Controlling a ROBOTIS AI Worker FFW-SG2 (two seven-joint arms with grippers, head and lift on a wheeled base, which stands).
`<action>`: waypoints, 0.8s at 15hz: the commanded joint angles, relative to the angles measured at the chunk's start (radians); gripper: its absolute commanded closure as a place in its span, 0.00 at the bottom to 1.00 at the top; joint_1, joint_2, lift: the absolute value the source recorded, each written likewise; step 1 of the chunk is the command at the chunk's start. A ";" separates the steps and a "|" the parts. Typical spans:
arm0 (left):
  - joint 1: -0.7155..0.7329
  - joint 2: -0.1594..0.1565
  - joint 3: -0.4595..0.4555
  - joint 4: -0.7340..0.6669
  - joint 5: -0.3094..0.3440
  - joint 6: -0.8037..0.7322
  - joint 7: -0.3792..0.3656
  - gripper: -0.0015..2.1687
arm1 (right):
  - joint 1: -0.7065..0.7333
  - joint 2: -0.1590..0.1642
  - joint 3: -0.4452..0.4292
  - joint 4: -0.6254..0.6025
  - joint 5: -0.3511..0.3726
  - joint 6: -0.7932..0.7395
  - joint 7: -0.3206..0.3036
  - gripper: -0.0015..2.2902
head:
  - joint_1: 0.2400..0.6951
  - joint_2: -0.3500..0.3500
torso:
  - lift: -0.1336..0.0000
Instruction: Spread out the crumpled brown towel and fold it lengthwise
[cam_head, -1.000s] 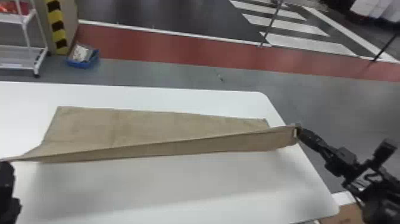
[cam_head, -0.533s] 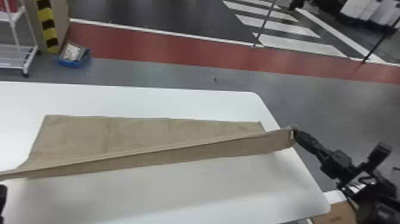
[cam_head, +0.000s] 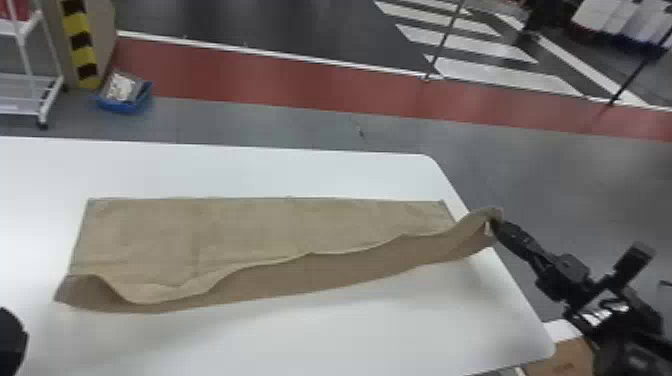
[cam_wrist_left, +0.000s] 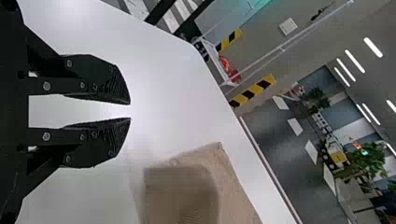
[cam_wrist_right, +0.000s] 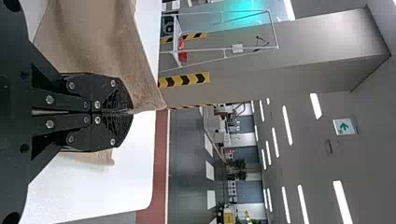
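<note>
Brown in tone: note towel (cam_head: 150, 230) lying on white table (cam_head: 310, 330) beyond parted, empty jaws of left gripper (cam_wrist_left: 130, 111), but raised at one corner into closed jaws of right gripper (cam_wrist_right: 133, 112), pinched there presumably to guide the long edge over for the lengthwise fold.

The right arm (cam_head: 622, 317) is black, with angular, blocky joint housings. The left fingers (cam_wrist_left: 98, 77) and right fingers (cam_wrist_right: 102, 86) are flat and black, with curved outer edges, finely ridged tips and small, round silvery screws (cam_wrist_left: 46, 86).
</note>
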 joint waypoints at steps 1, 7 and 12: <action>-0.002 0.036 0.038 0.071 0.027 -0.186 -0.066 0.09 | -0.014 0.000 0.003 0.014 0.005 0.000 -0.011 0.72 | 1.00 0.00 | 0.08; 0.083 0.075 0.218 0.178 0.211 -0.766 -0.340 0.09 | -0.014 0.007 0.004 0.020 0.005 0.003 -0.022 0.72 | 1.00 0.00 | 0.08; 0.186 0.084 0.423 0.245 0.368 -1.026 -0.773 0.10 | -0.014 0.016 0.013 0.017 0.008 0.003 -0.024 0.72 | 1.00 0.00 | 0.08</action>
